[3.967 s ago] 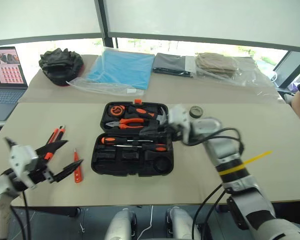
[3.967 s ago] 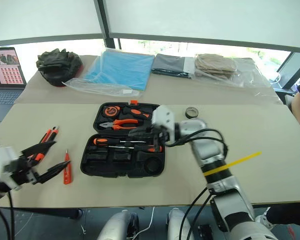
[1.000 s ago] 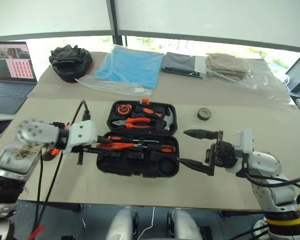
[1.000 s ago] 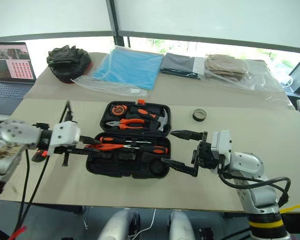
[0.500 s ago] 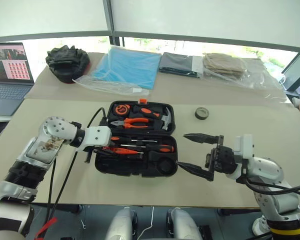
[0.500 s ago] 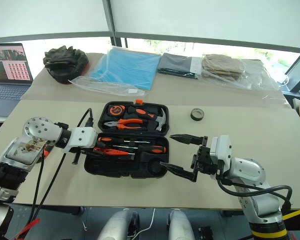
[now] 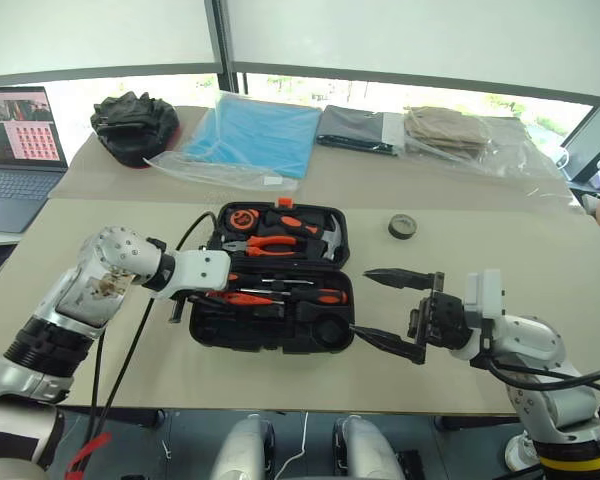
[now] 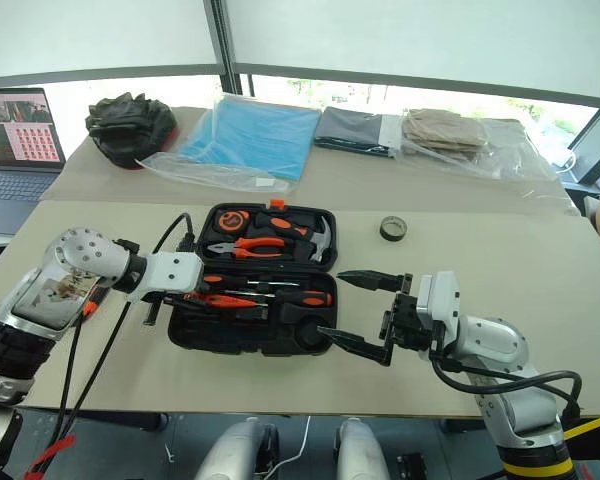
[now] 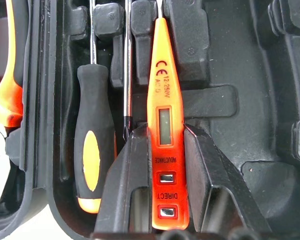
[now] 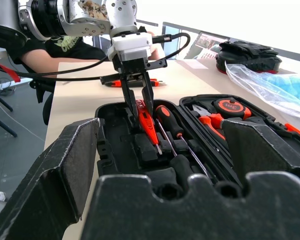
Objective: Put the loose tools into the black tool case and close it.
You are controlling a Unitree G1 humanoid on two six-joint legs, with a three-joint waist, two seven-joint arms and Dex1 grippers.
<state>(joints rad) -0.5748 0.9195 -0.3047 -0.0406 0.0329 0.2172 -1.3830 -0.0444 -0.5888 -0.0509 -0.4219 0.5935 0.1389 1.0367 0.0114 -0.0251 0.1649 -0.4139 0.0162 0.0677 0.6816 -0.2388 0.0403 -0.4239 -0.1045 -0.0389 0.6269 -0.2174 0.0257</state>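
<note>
Left hand (image 9: 157, 165) clamped on tester screwdriver (image 9: 161, 125), low over open black tool case (image 7: 270, 335), frame centre. Right hand (image 7: 392, 312) spread, empty. Next: seat tester in slot, release.

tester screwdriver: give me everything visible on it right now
The tester screwdriver is slim, all orange, plastic-looking, with a small window, printed "CE 12-250V AC/DC", and "INDUCTANCE" and "DIRECT" contacts at the handle end. The left gripper is shut on its handle, one black finger on each side. It points tip-first into the front half of the open black tool case, beside a black-and-orange screwdriver. Whether the tip touches the case is unclear.
</note>
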